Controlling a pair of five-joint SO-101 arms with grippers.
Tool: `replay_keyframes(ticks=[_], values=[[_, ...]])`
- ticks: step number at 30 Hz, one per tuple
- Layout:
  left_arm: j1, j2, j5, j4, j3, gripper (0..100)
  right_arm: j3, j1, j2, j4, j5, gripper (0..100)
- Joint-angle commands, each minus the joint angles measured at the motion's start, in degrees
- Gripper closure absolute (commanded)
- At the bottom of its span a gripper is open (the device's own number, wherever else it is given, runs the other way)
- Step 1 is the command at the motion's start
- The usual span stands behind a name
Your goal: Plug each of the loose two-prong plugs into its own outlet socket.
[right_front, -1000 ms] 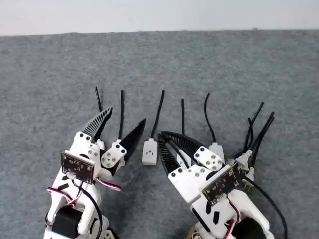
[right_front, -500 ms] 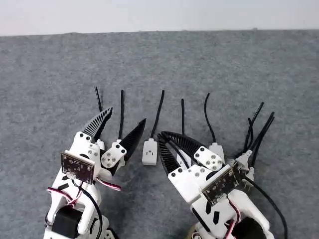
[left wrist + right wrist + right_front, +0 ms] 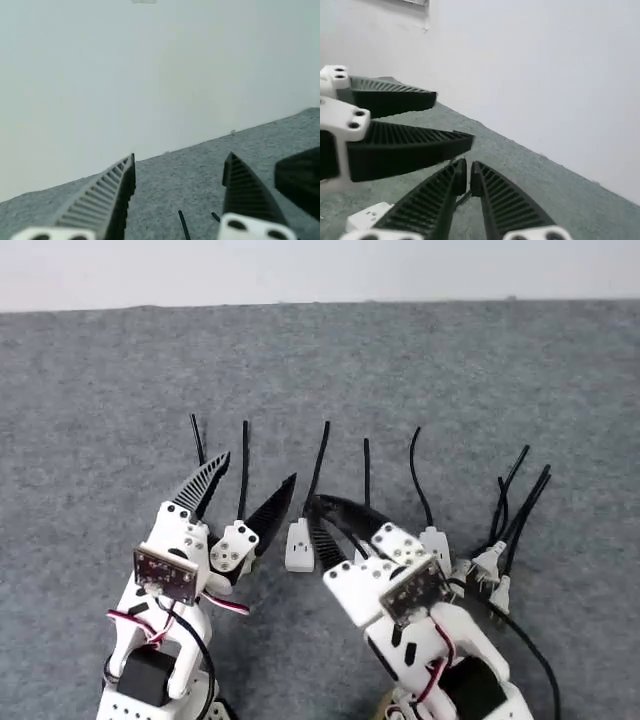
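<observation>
Left end effector [image 3: 258, 468]: fingers spread wide, nothing between them.
Right end effector [image 3: 312, 506]: fingertips pressed almost together, gripping nothing.
Socket [image 3: 299, 545]: white, flat on the table [image 3: 100, 390], between the two end effectors and just beside the right end effector's fingers. Its black cord runs forward, away from the arms.
Second socket [image 3: 435, 540]: white, on the right end effector's outer side, partly hidden by that arm.
Plugs [image 3: 488, 563]: loose on the table, beyond the second socket on the right end effector's outer side, apart from every socket. Their black cords fan forward.
Cord [image 3: 243, 455]: black, seen in the high view between the left end effector's spread fingers.
</observation>
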Motion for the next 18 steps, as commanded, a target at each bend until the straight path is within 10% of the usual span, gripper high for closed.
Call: replay_keyframes(ticks=[1,18], values=[[-0.53,0.35,-1.76,-2.02,0.40,73,-5.63,6.20,2.51,3.21,-0.44,93.5],[1.76,0.44,-4.48,-8.53,6.55,73,-17.58,36.97,42.86,17.54,-1.49,92.9]])
